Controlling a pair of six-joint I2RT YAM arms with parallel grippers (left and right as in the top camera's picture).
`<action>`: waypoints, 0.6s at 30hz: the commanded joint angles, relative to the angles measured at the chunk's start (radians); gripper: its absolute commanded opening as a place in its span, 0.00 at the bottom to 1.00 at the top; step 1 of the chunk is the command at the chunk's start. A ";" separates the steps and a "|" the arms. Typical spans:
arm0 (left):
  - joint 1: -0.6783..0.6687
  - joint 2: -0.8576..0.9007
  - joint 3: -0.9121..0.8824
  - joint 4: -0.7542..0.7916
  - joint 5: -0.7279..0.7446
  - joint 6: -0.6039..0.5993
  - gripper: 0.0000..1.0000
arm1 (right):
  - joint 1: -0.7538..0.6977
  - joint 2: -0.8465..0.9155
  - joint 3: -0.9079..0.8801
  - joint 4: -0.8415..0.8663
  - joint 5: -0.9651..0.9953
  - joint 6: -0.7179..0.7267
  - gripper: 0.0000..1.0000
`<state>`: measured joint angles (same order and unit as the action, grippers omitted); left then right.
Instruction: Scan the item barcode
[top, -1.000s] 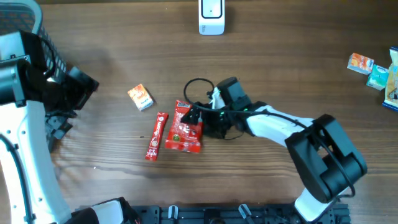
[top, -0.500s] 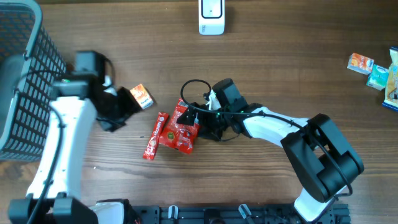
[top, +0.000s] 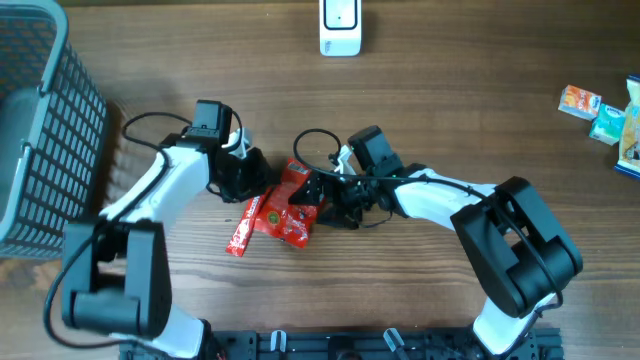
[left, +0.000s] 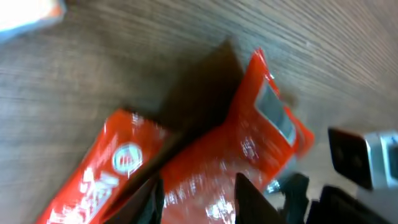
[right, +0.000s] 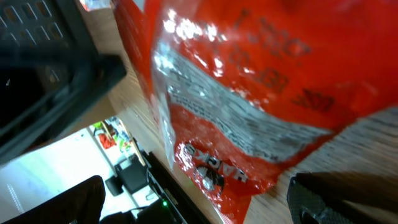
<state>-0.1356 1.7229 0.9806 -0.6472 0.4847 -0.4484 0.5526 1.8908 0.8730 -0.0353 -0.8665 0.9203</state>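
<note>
Red pouch lies on desk between both grippers, light, limp, slick foil, best pinched at a sealed edge; right gripper spread wide, left gripper half-gapped over it, grip unclear.

l arm bent in from left edge, l gripper angled down, jaws partway apart, r arm stretched leftward, r gripper jaws wide, tips near each other

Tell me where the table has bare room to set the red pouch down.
Bare wood: the wide stretch between the scanner and the cartons at the right edge; also between the basket and scanner. Crowded: the middle, where left gripper and right gripper flank the red pouch and stick packet.
</note>
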 joint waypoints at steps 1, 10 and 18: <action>0.000 0.065 -0.004 0.016 0.028 0.026 0.31 | -0.001 0.050 -0.036 -0.036 0.056 -0.060 0.95; -0.012 0.142 -0.004 0.006 0.121 0.105 0.18 | -0.001 0.050 -0.036 -0.034 0.057 -0.061 0.96; -0.013 0.142 -0.004 0.001 0.316 0.104 0.04 | 0.000 0.050 -0.036 -0.033 0.086 -0.083 0.96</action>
<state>-0.1394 1.8496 0.9806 -0.6441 0.6670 -0.3634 0.5526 1.8908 0.8730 -0.0467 -0.8803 0.8688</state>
